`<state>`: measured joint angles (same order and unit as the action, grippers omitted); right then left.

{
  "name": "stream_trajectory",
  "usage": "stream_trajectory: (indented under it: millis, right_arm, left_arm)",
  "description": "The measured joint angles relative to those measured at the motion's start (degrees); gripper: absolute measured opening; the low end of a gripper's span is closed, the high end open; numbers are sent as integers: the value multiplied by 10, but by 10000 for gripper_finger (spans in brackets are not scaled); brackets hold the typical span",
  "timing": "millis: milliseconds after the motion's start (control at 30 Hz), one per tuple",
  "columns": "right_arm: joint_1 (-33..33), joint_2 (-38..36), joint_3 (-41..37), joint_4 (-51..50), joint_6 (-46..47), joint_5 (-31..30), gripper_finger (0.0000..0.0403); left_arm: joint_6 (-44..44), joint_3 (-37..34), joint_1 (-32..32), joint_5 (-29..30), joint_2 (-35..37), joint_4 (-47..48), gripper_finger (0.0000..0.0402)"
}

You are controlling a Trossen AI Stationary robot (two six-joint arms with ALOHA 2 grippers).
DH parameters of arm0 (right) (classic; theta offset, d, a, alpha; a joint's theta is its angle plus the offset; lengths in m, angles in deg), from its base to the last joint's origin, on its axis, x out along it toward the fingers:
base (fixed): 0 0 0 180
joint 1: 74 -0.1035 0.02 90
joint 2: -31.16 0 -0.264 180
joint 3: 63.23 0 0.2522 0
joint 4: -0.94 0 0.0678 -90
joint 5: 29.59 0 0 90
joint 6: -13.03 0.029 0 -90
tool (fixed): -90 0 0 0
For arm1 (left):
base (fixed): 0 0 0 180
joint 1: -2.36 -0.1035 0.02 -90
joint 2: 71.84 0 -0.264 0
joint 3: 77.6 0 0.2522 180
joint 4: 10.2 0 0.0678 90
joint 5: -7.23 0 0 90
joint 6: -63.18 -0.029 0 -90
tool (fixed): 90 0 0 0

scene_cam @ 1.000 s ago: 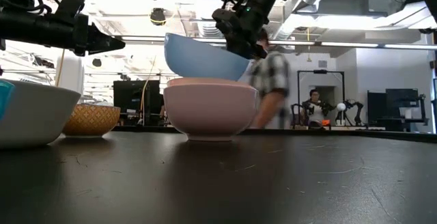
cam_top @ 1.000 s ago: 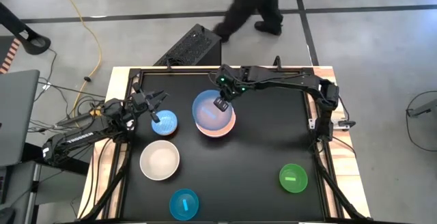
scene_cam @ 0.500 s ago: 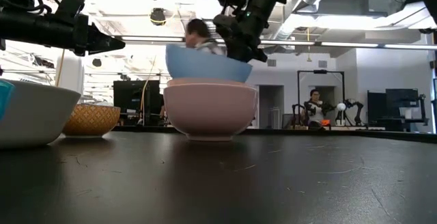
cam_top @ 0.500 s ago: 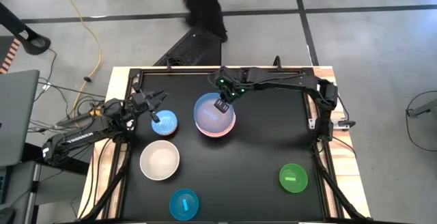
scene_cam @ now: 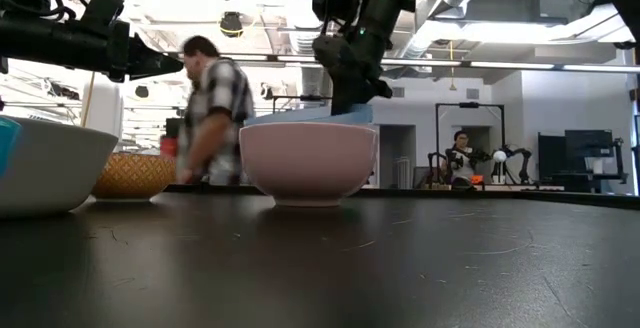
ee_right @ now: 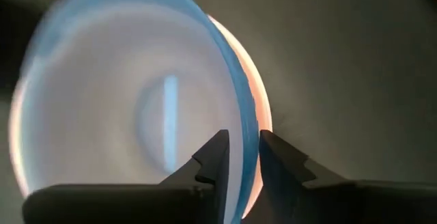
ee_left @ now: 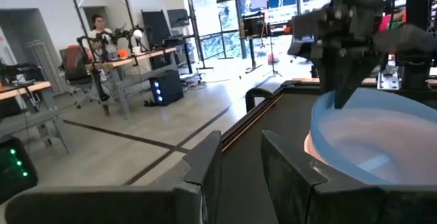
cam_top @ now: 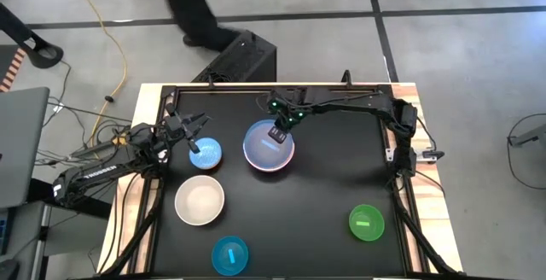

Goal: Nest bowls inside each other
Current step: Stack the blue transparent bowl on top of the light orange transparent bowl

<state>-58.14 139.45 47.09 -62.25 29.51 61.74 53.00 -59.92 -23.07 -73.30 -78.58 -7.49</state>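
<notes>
A blue bowl [cam_top: 266, 148] sits nested in a pink bowl [scene_cam: 308, 163] at the table's middle; in the low view only its rim [scene_cam: 312, 118] shows above the pink one. My right gripper [ee_right: 244, 157] stands open over the blue bowl's far rim, one finger inside it and one outside. My left gripper [cam_top: 198, 135] hangs open in the air at the table's left, beside a small light-blue bowl [cam_top: 205, 154]. A cream bowl [cam_top: 200, 201], a small cyan bowl [cam_top: 229, 255] and a small green bowl [cam_top: 367, 223] stand apart on the table. My right gripper comes down at a slant from the far side, its fingers [ee_right: 215, 157] astride the blue bowl's far rim [ee_right: 247, 132]. Whether a finger touches the rim I cannot tell. The bowl rests slightly tilted in the pink bowl.
The black table top [cam_top: 333, 177] is bare between the pink bowl and the green one. A raised black frame [cam_top: 281, 88] runs along the table's edges. A person [scene_cam: 212, 108] walks past beyond the far edge.
The blue bowl, held tilted just above the pink bowl a second ago, has sunk into it and now lies slightly tilted with only its rim showing. My right gripper stays over the bowl's far rim. The person behind the table has walked toward the left.
</notes>
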Motion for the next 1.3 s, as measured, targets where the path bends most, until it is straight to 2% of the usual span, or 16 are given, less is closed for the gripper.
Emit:
stream_trajectory:
  millis: [333,433,500,633,700,800,1067,1300]
  right_arm:
    - [1,-5,63,-59,-23,-9,127]
    - [-5,-5,72,-50,-64,0,124]
    - [-11,-5,72,-34,-91,22,110]
    - [-10,-3,72,1,-118,121,55]
    - [-4,-2,72,4,-121,139,20]
    - [9,-2,72,1,-124,140,11]
    - [49,-1,-23,79,-111,225,5]
    - [83,-1,-63,102,-101,229,5]
  left_arm:
    - [1,0,0,0,0,0,94]
    - [1,0,0,0,0,0,94]
    - [1,0,0,0,0,0,94]
    - [1,0,0,0,0,0,94]
    - [1,0,0,0,0,0,94]
    - [1,0,0,0,0,0,94]
    - [1,0,0,0,0,0,94]
    - [-1,0,0,0,0,1,94]
